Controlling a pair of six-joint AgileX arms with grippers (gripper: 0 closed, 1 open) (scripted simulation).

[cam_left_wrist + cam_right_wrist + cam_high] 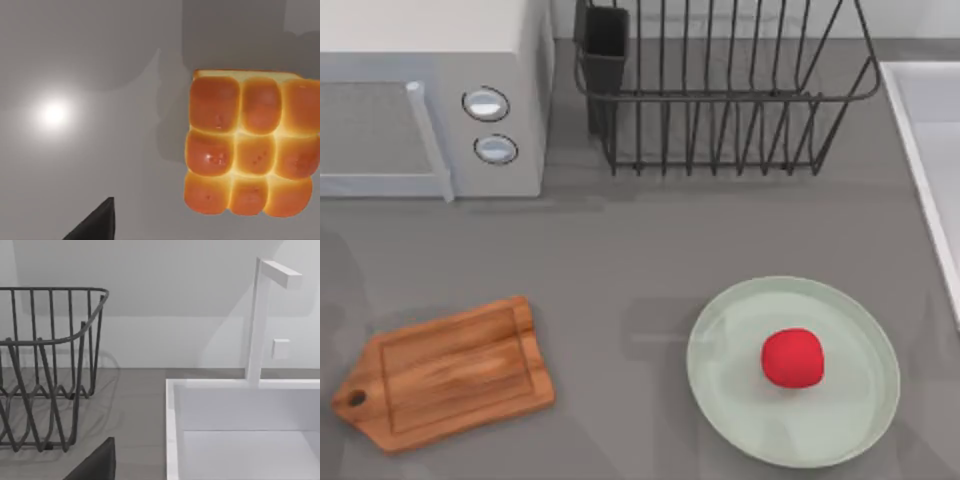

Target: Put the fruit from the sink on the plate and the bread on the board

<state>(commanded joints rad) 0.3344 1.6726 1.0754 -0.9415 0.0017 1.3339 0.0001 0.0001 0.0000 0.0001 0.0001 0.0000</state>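
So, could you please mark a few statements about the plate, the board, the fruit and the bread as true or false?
1. The fruit lies on the plate. True.
2. The bread sits on the board. False: the board is bare, and the left wrist view shows the bread on a grey surface.
3. The board lies toward the table's left, the plate toward its right. True.
4. The fruit is green. False: it is bright red.
5. The dish rack stands on the plate. False: it stands apart, beside the microwave.

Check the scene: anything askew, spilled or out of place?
Nothing spilled or damaged. The fruit sits on the plate. The board lies askew and bare; the bread is on the grey counter, not on it yet.
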